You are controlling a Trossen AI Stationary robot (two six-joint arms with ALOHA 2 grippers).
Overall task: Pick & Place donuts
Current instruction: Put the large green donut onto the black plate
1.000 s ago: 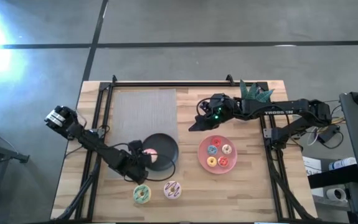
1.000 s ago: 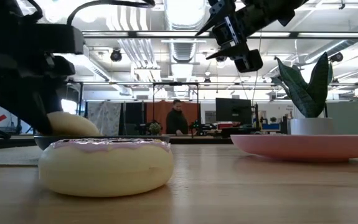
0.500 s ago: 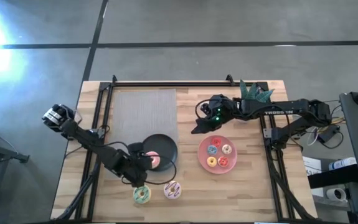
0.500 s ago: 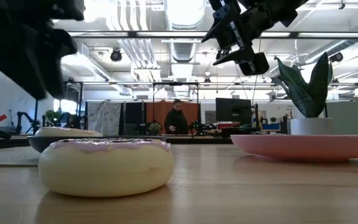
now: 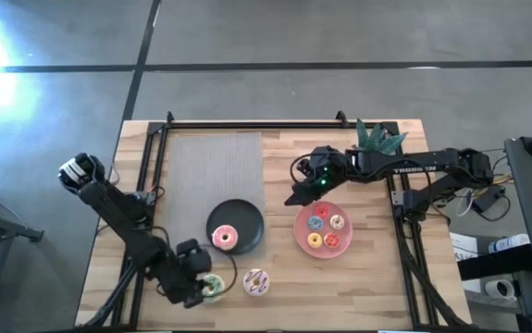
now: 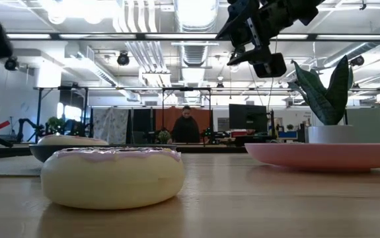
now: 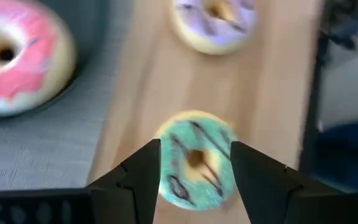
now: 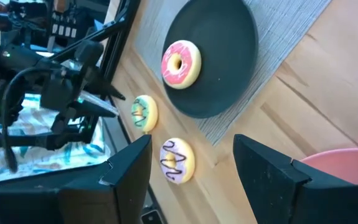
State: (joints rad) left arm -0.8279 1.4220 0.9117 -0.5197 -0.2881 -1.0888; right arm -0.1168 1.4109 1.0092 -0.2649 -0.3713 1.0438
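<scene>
Our left end effector (image 7: 194, 180) hovers spread over the green donut (image 7: 197, 165) at the counter's (image 5: 367, 277) near edge. Reaching step, we reckon; next, descend and pinch. Right end effector (image 8: 191, 163), spread, waits above the pink plate (image 5: 301, 227).

The counter (image 5: 367, 287) was pale wood with a black frame rail along its far edge and down both sides. A grey mat (image 5: 215, 166) lay on its left half, reaching from the far rail toward the middle. A black plate (image 5: 247, 222) sat at the mat's near right corner, lying wholly on the mat. A pink plate (image 5: 303, 239) sat on bare wood just right of it. A green donut (image 5: 214, 288) and a white donut (image 5: 256, 282) lay side by side on the wood near the front edge, nearer than the black plate. A potted plant (image 5: 377, 137) stood at the far right.
</scene>
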